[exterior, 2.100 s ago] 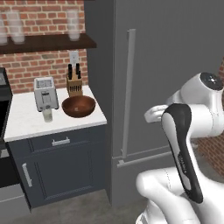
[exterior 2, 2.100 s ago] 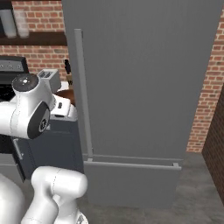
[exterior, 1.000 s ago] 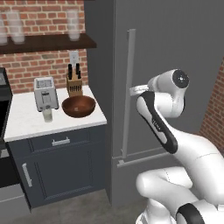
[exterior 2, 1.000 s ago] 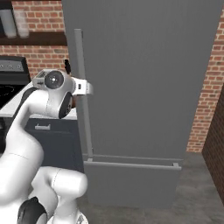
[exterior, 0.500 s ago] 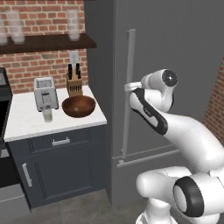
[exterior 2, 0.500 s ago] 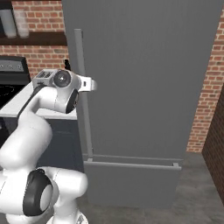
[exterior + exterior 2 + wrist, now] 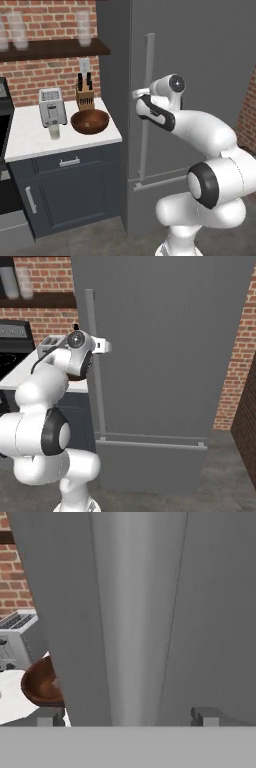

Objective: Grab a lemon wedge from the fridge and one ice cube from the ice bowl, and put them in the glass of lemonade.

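None of the task's steps look finished to me: the fridge (image 7: 200, 75) is standing shut, so the lemon wedge inside is hidden, and nothing is being carried. Opening the door comes first, then fetching the wedge, then taking an ice cube from the ice bowl (image 7: 90, 121), then dropping both into the glass of lemonade (image 7: 54, 131).

From where I'm watching, the arm is reaching out at chest height with its claw (image 7: 125, 717) facing the fridge's long vertical bar handle (image 7: 146, 100). In the hand view the two finger tips are standing wide apart, one on either side of the handle, with the bar running up between them and neither tip touching it as far as I can tell. So the claw is wide and holding nothing, lined up for a grasp that I judge is not yet made.

Off to the arm's left, the white tabletop (image 7: 30, 142) is carrying the reddish-brown bowl near its front right corner, just beside the fridge's side wall. The little glass is sitting in front of the toaster (image 7: 52, 106), and a knife block (image 7: 86, 95) is standing behind the bowl.
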Motion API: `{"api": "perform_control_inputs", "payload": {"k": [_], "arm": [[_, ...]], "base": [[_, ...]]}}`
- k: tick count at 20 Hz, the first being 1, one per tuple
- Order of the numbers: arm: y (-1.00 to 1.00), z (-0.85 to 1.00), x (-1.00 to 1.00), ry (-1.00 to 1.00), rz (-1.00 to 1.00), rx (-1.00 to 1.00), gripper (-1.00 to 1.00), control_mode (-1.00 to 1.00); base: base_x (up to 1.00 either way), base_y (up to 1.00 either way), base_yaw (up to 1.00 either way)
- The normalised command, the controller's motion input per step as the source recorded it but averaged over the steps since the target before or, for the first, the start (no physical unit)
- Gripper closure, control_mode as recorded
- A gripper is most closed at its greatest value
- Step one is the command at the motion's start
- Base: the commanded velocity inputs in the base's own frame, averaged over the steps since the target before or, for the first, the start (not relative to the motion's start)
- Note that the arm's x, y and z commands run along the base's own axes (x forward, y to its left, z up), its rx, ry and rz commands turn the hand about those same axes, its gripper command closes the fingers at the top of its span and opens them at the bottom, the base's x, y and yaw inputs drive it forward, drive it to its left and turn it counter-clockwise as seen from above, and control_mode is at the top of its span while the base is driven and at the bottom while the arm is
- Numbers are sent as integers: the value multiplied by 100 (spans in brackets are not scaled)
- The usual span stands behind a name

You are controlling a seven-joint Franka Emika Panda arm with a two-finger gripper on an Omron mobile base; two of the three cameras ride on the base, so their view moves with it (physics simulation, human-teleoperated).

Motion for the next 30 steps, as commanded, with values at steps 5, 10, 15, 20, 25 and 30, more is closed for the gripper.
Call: {"api": "perform_control_inputs", "payload": {"k": [5, 10, 15, 20, 25, 30], "arm": [[7, -3, 66, 0, 0, 0, -100, -100], [0, 0, 69, 0, 0, 0, -100, -100], [0, 0, 67, 0, 0, 0, -100, -100], [0, 0, 67, 3, 0, 0, 100, -100], [-4, 4, 4, 23, 0, 0, 100, -100], [-20, 11, -60, 40, 0, 0, 100, -100]], "base": [[0, 0, 0], [0, 0, 0], [0, 0, 0], [0, 0, 0], [0, 0, 0], [0, 0, 0]]}}
